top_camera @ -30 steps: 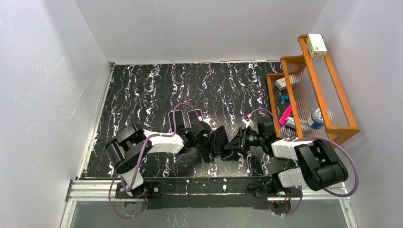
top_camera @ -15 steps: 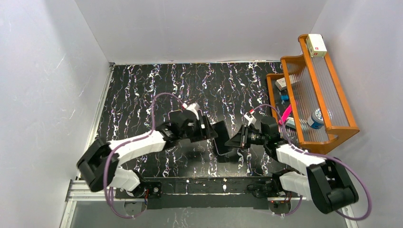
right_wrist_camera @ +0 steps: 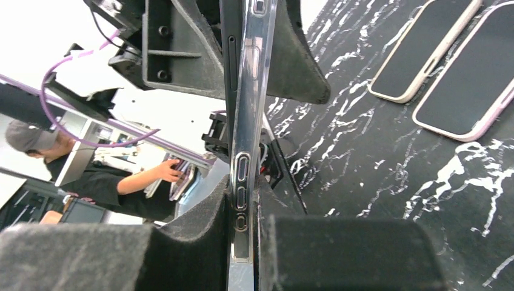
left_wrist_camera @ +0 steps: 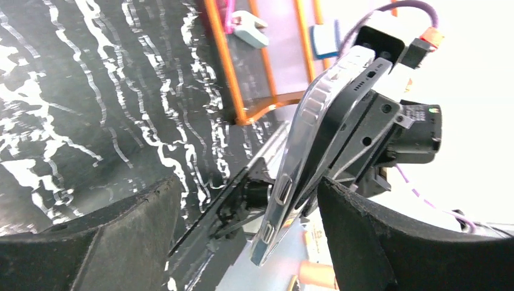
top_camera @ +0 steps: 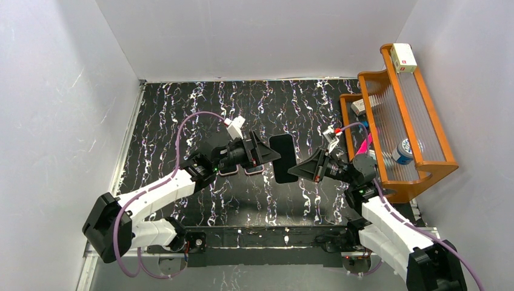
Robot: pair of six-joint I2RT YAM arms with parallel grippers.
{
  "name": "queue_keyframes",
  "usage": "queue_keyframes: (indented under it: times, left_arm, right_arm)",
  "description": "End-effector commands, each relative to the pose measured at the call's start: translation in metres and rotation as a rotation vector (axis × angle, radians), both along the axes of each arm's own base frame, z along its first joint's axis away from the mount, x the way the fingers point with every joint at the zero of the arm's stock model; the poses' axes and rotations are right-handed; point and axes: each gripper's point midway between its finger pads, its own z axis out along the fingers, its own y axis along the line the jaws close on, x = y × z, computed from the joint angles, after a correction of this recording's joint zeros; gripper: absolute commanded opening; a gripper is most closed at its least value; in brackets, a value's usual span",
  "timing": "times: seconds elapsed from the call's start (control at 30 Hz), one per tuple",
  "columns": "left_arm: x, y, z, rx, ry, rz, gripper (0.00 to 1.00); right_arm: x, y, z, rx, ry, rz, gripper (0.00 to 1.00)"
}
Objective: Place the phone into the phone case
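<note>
The right gripper (right_wrist_camera: 244, 193) pinches phone (top_camera: 283, 156) and case (right_wrist_camera: 250, 103) above the table (top_camera: 182, 121), the left gripper (left_wrist_camera: 248, 185) gapes around them; an off-centre squeeze could twist both loose.

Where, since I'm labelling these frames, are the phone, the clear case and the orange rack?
phone (top_camera: 283, 159): top external view, middle of its dark face.
clear case (right_wrist_camera: 248, 109): right wrist view, its see-through side edge.
orange rack (top_camera: 431, 170): top external view, its near end board.
</note>
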Motion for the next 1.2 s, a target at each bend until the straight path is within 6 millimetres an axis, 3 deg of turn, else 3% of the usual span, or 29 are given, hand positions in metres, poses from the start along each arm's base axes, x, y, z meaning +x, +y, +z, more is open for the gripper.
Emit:
queue_keyframes:
  times: [0.0,0.2,0.4,0.57,0.73,0.87,0.97,1.1,1.17]
  left_arm:
    - [-0.015,-0.010,0.046,-0.203,-0.070,-0.096,0.77]
    - [-0.024,-0.013,0.068,-0.309,-0.104,-0.141,0.61]
    - [-0.028,-0.015,0.074,-0.352,-0.110,-0.172,0.21]
    - [-0.032,-0.017,0.076,-0.380,-0.125,-0.199,0.00]
    - [-0.042,-0.014,0.080,-0.380,-0.191,-0.249,0.00]
    - [-0.054,-0.013,0.079,-0.370,-0.226,-0.320,0.00]
    - [-0.061,-0.012,0.074,-0.358,-0.238,-0.362,0.00]
    - [-0.057,-0.014,0.049,-0.310,-0.194,-0.352,0.00]
    - [-0.057,-0.014,0.041,-0.295,-0.189,-0.350,0.00]
  right_arm:
    - [-0.013,0.002,0.038,0.103,-0.111,0.059,0.01]
    - [-0.017,0.003,0.035,0.117,-0.095,0.077,0.01]
    - [-0.017,0.004,0.029,0.106,-0.081,0.073,0.01]
    - [-0.016,0.004,0.030,0.093,-0.087,0.075,0.09]
    - [-0.012,0.005,0.033,0.054,-0.093,0.070,0.42]
    - [-0.010,0.007,0.047,0.064,-0.111,0.077,0.65]
    - [-0.008,0.008,0.054,0.065,-0.124,0.082,0.66]
    - [-0.002,0.009,0.044,0.047,-0.097,0.063,0.46]
    - [-0.003,0.009,0.040,0.045,-0.088,0.068,0.43]
